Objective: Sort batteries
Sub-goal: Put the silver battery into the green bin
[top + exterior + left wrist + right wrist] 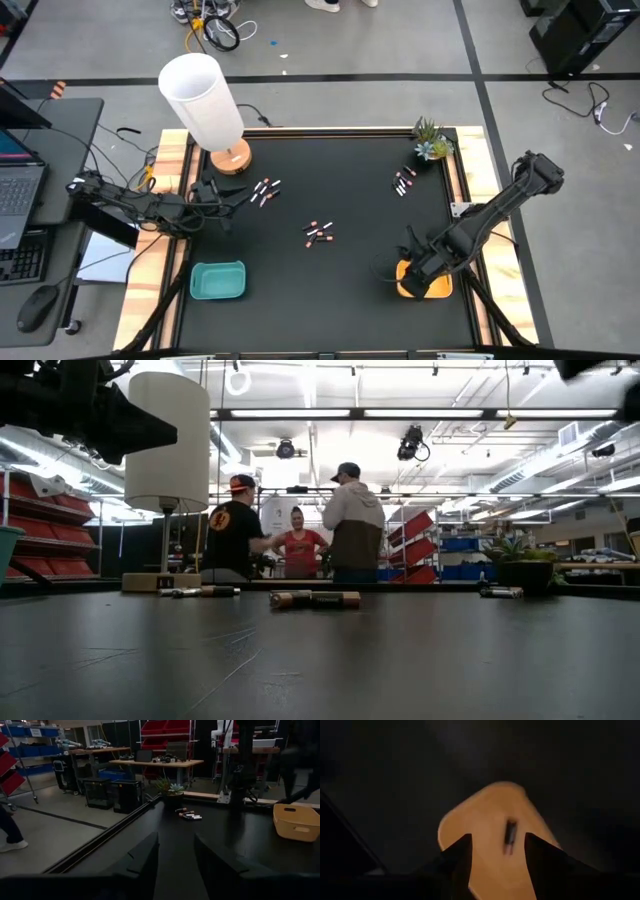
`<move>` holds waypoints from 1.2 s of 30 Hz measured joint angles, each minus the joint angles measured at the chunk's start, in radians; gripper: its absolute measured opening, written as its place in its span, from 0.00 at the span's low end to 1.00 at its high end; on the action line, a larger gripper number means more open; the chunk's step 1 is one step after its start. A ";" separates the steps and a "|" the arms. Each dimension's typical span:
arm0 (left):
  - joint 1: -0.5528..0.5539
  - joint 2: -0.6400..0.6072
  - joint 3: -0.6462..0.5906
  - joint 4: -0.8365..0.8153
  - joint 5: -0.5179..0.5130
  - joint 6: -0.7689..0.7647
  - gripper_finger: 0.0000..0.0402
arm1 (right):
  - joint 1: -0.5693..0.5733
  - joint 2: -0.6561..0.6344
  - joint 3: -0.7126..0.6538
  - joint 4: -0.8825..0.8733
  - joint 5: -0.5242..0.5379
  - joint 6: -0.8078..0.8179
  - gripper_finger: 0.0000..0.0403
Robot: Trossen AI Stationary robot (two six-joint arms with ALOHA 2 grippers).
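The right gripper (494,851) hangs directly over the orange tray (485,820), fingers apart and empty; a dark battery (510,835) lies blurred in the tray below, apparently just dropped. The left gripper (175,854) waits with fingers parted, holding nothing, the batteries (189,815) by the potted succulent (170,787) well ahead.

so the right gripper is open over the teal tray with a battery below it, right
Not the teal tray. The right wrist view shows the right gripper open over the orange tray, a battery below it. In the high view the teal tray sits near the left arm.
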 joint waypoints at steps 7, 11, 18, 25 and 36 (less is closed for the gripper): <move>0.000 0.000 0.000 0.000 0.000 -0.021 0.36 | -0.151 0.029 0.086 -0.066 0.256 -0.216 0.41; 0.000 0.000 0.000 0.000 0.000 -0.025 0.36 | -0.270 0.029 0.081 -0.066 0.311 -0.348 0.40; 0.000 0.000 0.000 0.000 0.000 -0.024 0.36 | -0.518 0.029 0.081 -0.055 0.300 -0.602 0.37; 0.000 0.000 0.000 0.000 0.000 -0.025 0.36 | -0.804 0.029 0.081 0.021 0.193 -0.836 0.37; 0.001 0.000 -0.001 0.202 -0.037 0.213 0.35 | -1.172 0.055 0.081 0.038 0.056 -1.022 0.38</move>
